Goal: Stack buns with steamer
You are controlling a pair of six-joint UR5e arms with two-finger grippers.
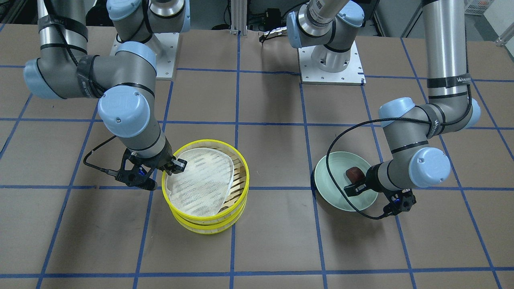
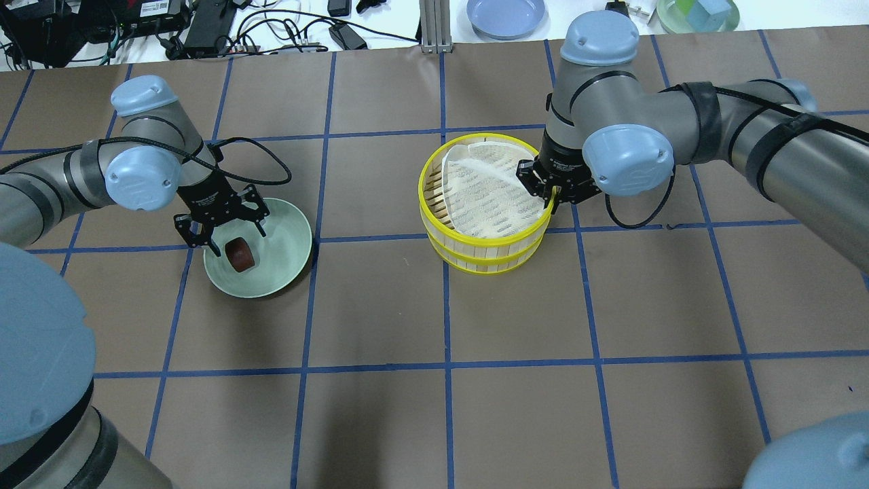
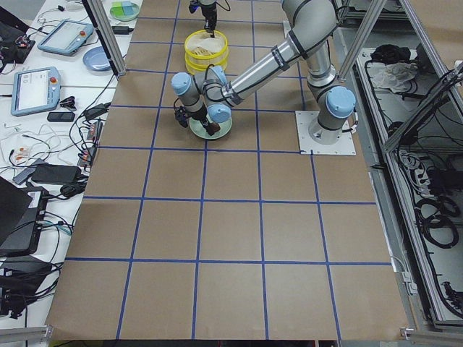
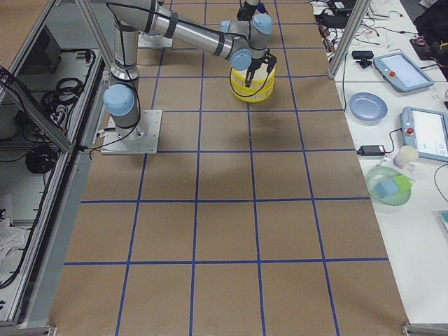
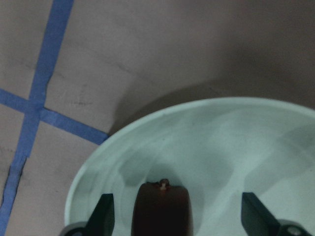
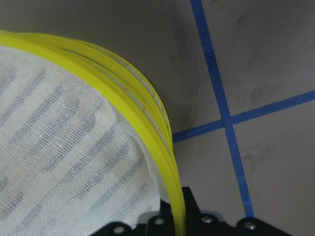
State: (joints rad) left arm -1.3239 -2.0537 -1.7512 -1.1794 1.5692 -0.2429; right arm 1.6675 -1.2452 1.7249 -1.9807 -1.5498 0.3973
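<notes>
We see a big table (image 2: 380,305) with a brown top. Blue tape lines (image 2: 447,367) cross it and make squares. The steamer (image 2: 485,250) sits on the table near the middle, with its two yellow-rimmed trays one on top of the other. A pale green plate (image 2: 290,255) sits on the table too, well apart from the steamer, on the robot's left side. Two flat metal plates (image 1: 353,72) lie at the robot's edge, one under each arm.

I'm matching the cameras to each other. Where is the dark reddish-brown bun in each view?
Front-facing: dark reddish-brown bun on the pale green round plate, right of centre.
Overhead: bun left of centre.
Exterior left: tiny, upper left-centre, on the plate.
Exterior right: cannot make it out.
Left wrist: bun bottom centre.
Right wrist: not in it.
Shared landmark: the plate.
</notes>
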